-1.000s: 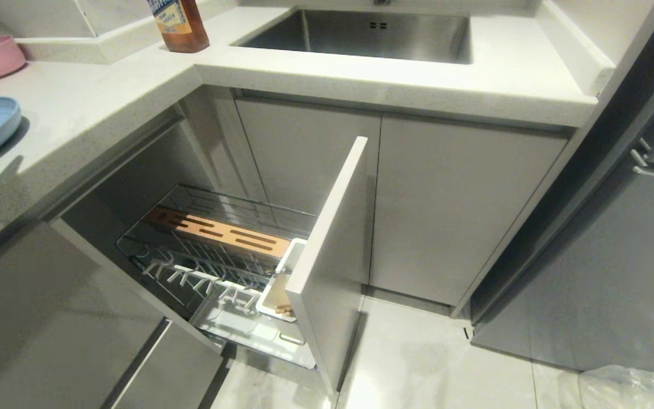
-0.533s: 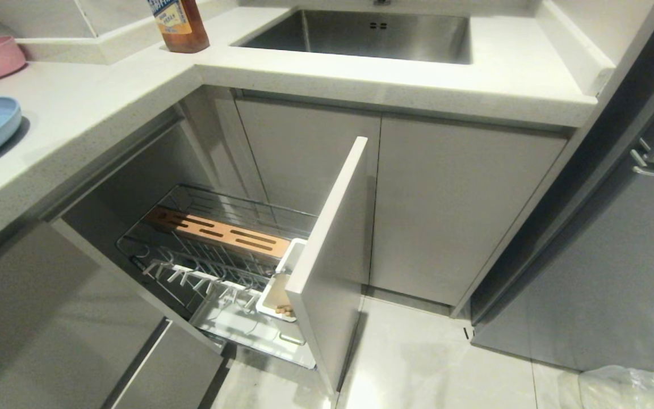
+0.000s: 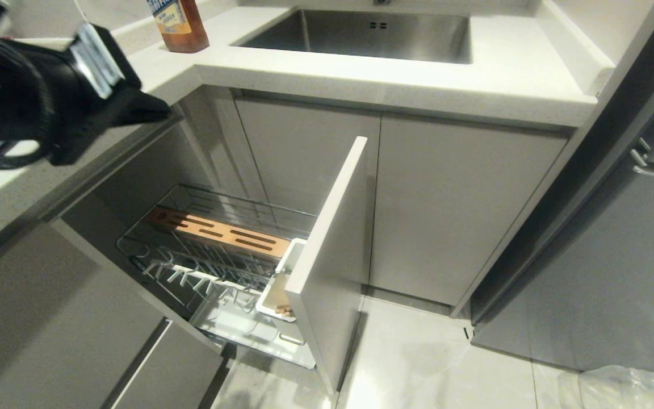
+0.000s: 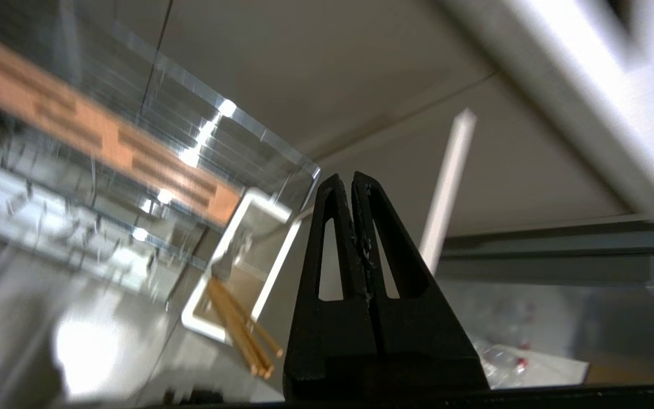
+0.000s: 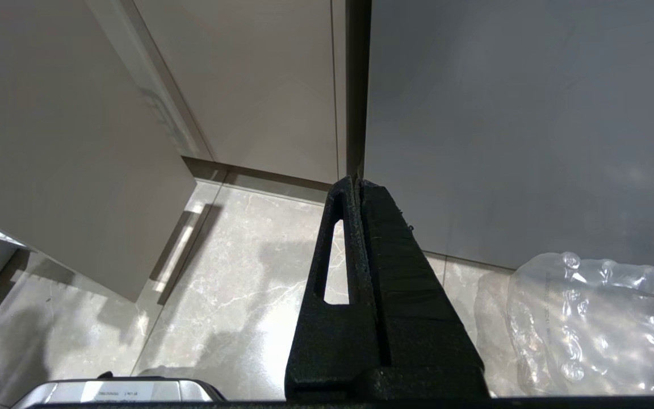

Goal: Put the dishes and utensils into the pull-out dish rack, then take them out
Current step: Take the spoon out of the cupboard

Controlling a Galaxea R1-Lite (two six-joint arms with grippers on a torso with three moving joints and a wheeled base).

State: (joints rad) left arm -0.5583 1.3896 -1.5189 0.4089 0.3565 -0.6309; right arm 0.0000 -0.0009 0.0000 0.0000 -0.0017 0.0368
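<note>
So, your pull-out dish rack [image 3: 219, 267] stands drawn out below the counter [image 3: 389, 79], and only the chopsticks [image 4: 242, 332] are in it, standing in the white utensil cup [image 3: 279, 292]. You see no plate, bowl or spoon among the prongs, so I judge either the loading is hardly begun or the unloading is nearly finished. Your left gripper [image 4: 352, 182] hangs above the rack, fingers pressed together and holding nothing. The right gripper [image 5: 355, 187] is also closed, parked low over the floor.

rack [image 3: 213, 255]: pulled out below the counter [image 3: 395, 85]
chopsticks [image 4: 244, 335]: in the rack's cup [image 3: 277, 295]
sink [image 3: 361, 34]: set in the counter
</note>
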